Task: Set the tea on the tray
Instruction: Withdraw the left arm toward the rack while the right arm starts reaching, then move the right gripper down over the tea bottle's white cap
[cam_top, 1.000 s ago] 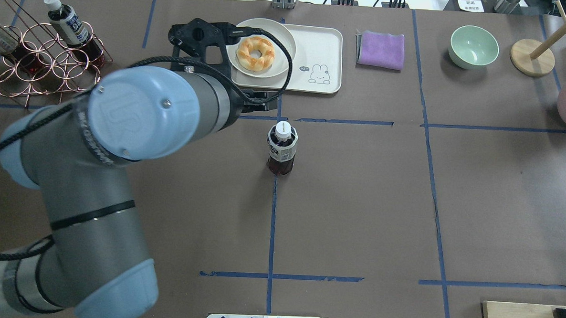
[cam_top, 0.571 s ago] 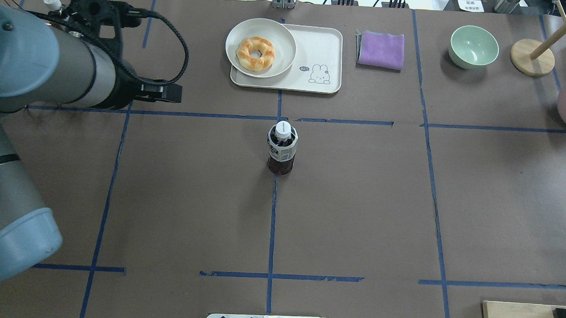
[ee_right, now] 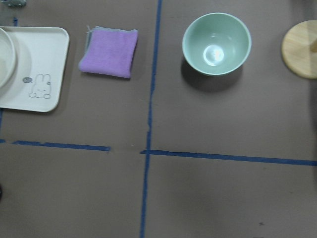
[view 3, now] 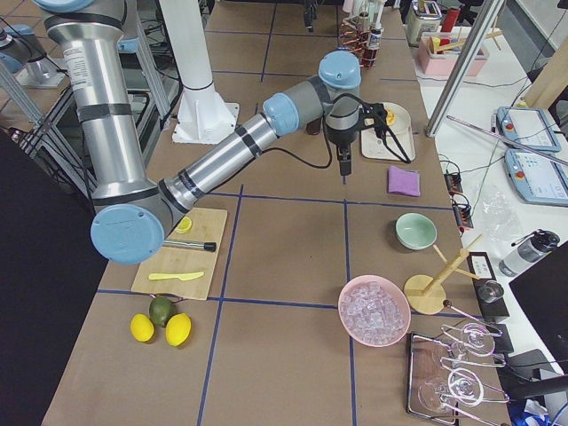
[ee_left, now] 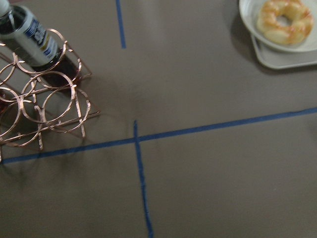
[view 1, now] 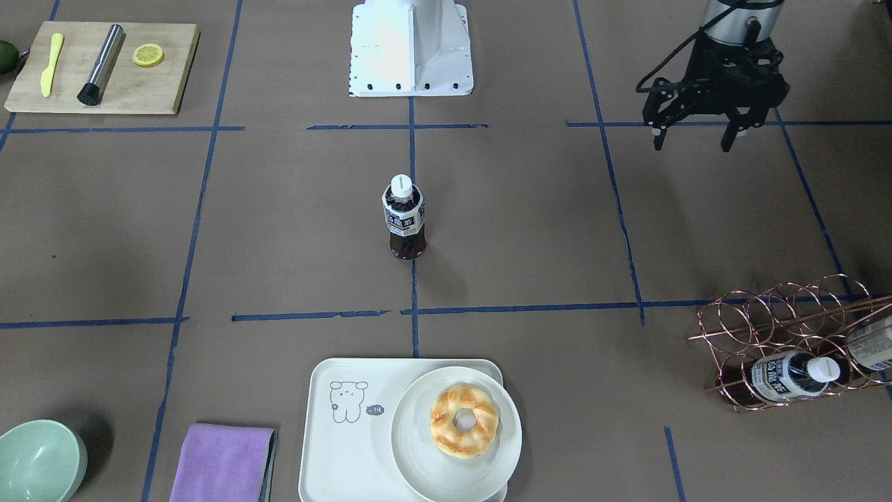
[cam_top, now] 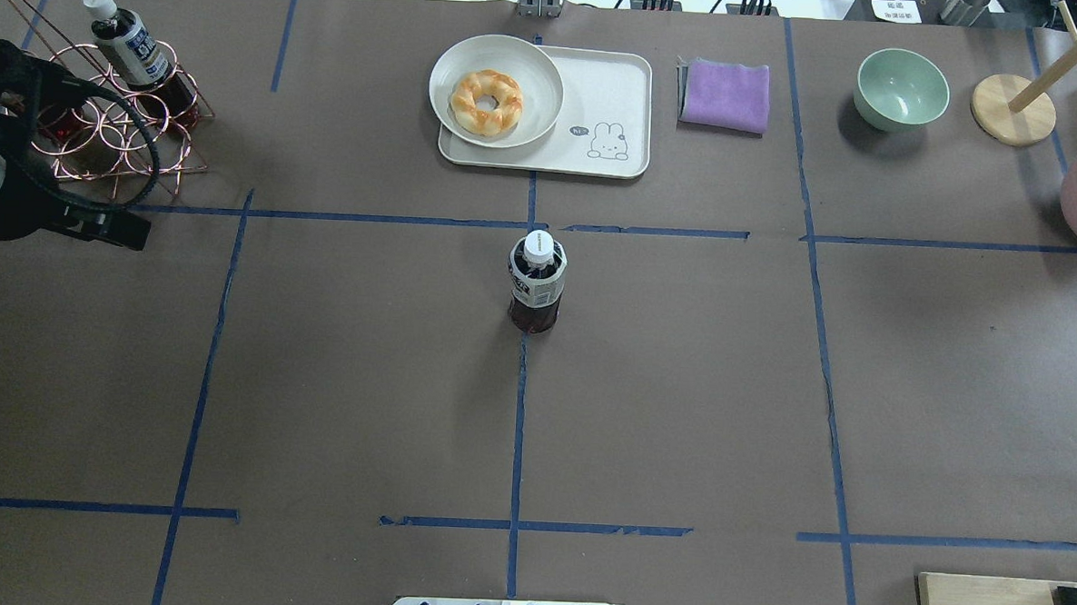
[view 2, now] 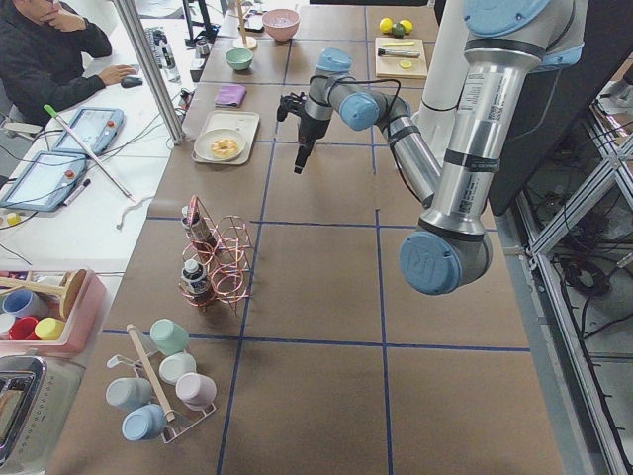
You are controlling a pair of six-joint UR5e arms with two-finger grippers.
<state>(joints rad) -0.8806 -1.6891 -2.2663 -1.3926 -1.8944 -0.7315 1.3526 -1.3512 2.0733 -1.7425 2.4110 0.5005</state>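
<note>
Left gripper (view 1: 693, 136) hangs above the table (view 1: 209, 230) on the robot's left side, its two fingers spread wide with nothing between them. Just beyond it, toward the table's far edge, stands the copper wire rack (view 1: 787, 341) with spare bottles. The right gripper (view 3: 343, 167) shows only from the side camera, high over the table, and its jaws stand wide open.

Well apart from the left gripper, the tea bottle (view 1: 404, 219) stands upright and alone at the table's middle, on a blue tape line (view 1: 412, 300). Farther out, the tray (view 1: 348, 446) lies flat; a plate (view 1: 418, 460) with a doughnut (view 1: 464, 421) takes up one end, and the end with the rabbit drawing is bare.

The job looks to be at its very start: the bottle is ungrasped and nothing is closing on it. The next move probably calls for a gripper to travel to the bottle, descend around its body below the cap, close, lift, and set it upright on the bare end, beside the plate.
</note>
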